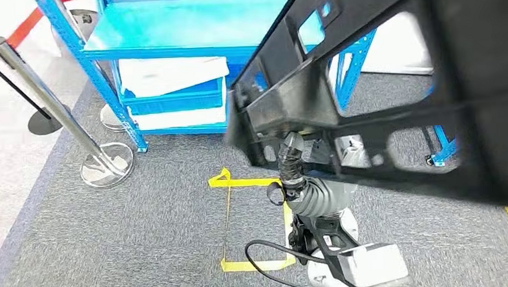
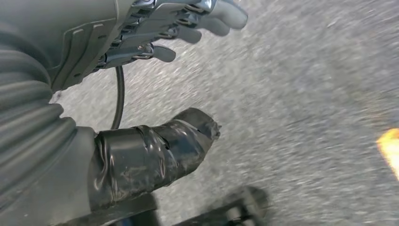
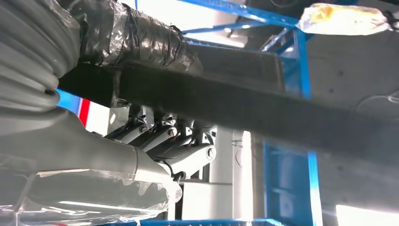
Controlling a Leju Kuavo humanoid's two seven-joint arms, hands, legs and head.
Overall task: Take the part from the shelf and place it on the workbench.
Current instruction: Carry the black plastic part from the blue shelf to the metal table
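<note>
**Part lifted, table not yet in sight**

The black frame-like part [image 1: 378, 80] is off the blue shelf [image 1: 169, 43] and carried high, close to the head camera. The right hand [image 3: 155, 141] is clamped on one of its bars, as its wrist view shows. The left hand [image 2: 174, 28] hangs over grey carpet [image 1: 145, 219], fingers apart, holding nothing. Placing it evidently remains.
</note>
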